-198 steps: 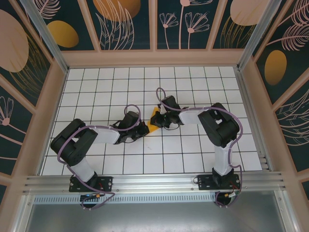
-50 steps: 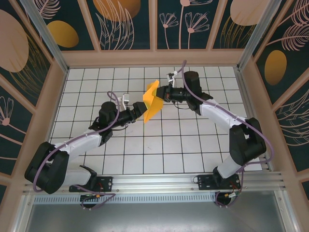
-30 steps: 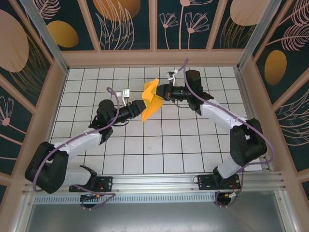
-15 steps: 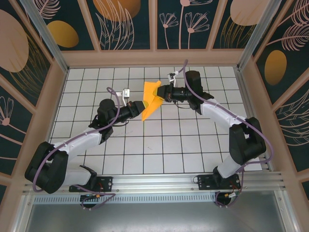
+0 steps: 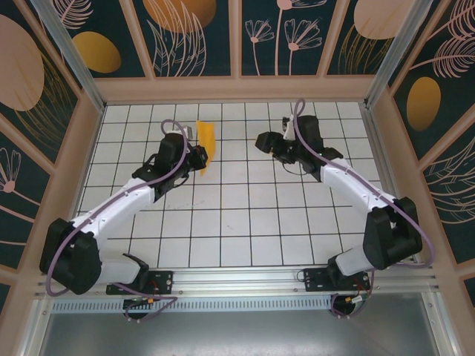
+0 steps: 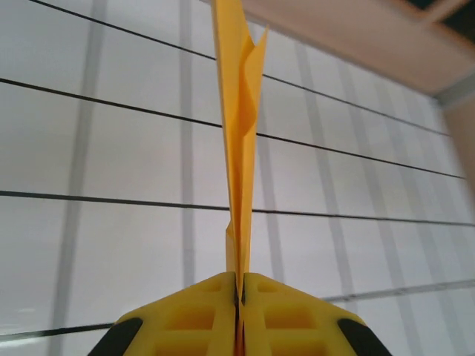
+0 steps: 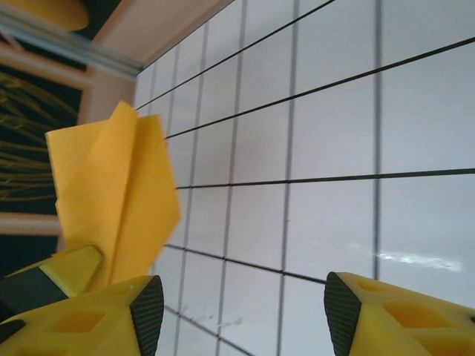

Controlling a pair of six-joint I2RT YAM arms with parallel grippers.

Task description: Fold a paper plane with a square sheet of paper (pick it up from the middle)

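The paper plane (image 5: pixel 206 145) is a narrow folded orange-yellow dart, held up in the air over the far left part of the grid table. My left gripper (image 5: pixel 196 154) is shut on its lower edge. In the left wrist view the paper plane (image 6: pixel 239 148) stands edge-on, rising straight out of the closed yellow fingers (image 6: pixel 200 315). My right gripper (image 5: pixel 263 141) hangs open a couple of tiles to the right, apart from the paper. In the right wrist view the paper plane (image 7: pixel 111 200) shows at the left, beyond the open fingers (image 7: pixel 148 308).
The white grid table (image 5: pixel 245 222) is bounded by a wooden rim (image 5: pixel 237 89) at the back and decorated wall panels. An aluminium rail (image 5: pixel 237 278) runs along the near edge by the arm bases.
The right gripper has let go of the paper and pulled away to the right. The left arm has carried the plane leftward and toward the back, now holding it alone.
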